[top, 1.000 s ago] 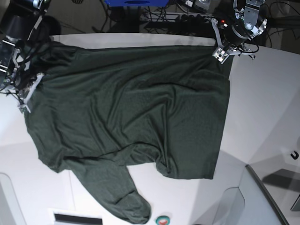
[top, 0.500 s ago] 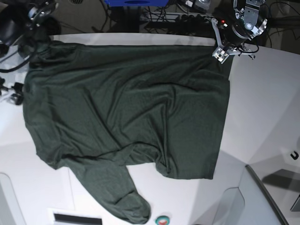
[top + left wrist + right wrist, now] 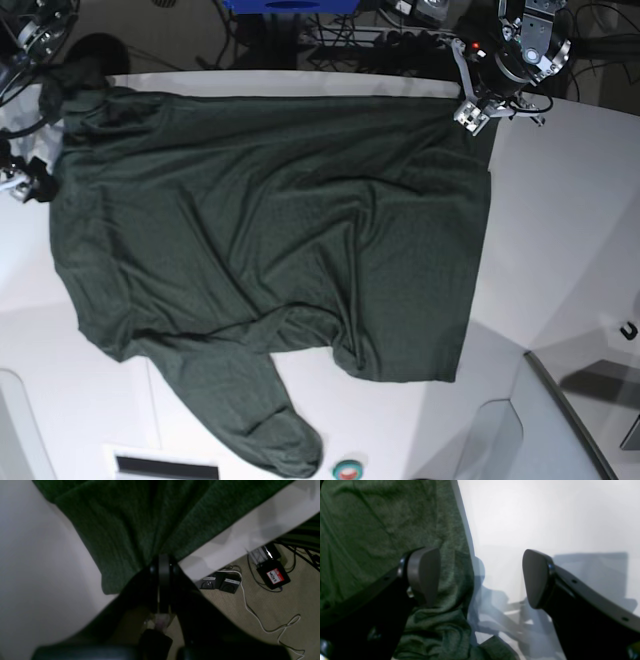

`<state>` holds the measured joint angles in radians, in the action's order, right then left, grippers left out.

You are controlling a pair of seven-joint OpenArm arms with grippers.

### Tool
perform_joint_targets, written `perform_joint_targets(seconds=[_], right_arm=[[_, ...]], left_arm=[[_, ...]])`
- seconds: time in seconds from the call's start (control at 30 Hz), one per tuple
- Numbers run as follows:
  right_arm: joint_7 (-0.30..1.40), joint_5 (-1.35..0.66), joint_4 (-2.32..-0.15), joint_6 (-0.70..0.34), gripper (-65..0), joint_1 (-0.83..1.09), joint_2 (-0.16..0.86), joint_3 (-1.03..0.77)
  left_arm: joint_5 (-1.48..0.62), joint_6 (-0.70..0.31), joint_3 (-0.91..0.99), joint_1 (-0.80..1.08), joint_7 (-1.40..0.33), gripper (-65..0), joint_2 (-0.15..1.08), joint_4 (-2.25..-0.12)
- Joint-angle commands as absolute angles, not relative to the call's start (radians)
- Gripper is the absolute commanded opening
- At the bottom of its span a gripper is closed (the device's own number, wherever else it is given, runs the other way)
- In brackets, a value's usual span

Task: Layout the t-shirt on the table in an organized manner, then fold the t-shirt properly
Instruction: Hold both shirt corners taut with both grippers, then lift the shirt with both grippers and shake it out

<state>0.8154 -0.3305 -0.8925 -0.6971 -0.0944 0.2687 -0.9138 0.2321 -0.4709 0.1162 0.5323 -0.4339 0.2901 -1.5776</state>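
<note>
Currently: left pincer [image 3: 163, 566] clenched on t-shirt [image 3: 270, 260] corner, at table [image 3: 570, 220] edge | right pincer [image 3: 480, 577] released, one finger [image 3: 423, 575] over shirt edge, other over bare table

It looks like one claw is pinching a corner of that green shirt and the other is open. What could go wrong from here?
The left gripper clamps the t-shirt right at the far edge of the table; a pull that way could drag cloth over the edge. The right gripper is open, one finger over the fabric, one over bare table, so closing might catch only a thin fold. One sleeve lies bunched near the front edge and may get folded in crooked.
</note>
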Motion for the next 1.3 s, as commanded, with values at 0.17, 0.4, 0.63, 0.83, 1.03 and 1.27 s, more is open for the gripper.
perform_joint_targets(seconds=[0.17, 0.4, 0.63, 0.83, 1.03, 1.27], right_arm=[[0.875, -0.314, -0.894, -0.698, -18.3, -0.096, 0.229, -0.82], [0.891, -0.312, -0.898, -0.698, -21.3, -0.099, 0.217, -0.817], [0.885, -0.312, -0.894, -0.698, -39.2, -0.099, 0.217, -0.743], [0.889, -0.311, -0.891, -0.698, -65.0, -0.102, 0.22, -0.74], [0.888, -0.309, -0.891, -0.698, -64.7, -0.102, 0.223, -0.739], [0.889, -0.308, -0.891, -0.698, -64.7, -0.102, 0.225, -0.739]], left_arm=[[0.245, -0.476, 0.117, 0.541, -0.466, -65.0, 0.298, -1.58], [0.245, -0.476, 0.119, 0.544, -0.466, -65.0, 0.298, -1.58], [0.243, -0.476, 0.12, 0.538, -0.466, -65.0, 0.28, -1.58], [0.236, -0.476, 0.12, 0.536, -0.466, -65.0, 0.278, -1.58], [0.234, -0.479, 0.12, 0.542, -0.467, -65.0, 0.278, -1.58], [0.234, -0.481, 0.12, 0.581, -0.524, -56.8, 0.283, -1.659]])
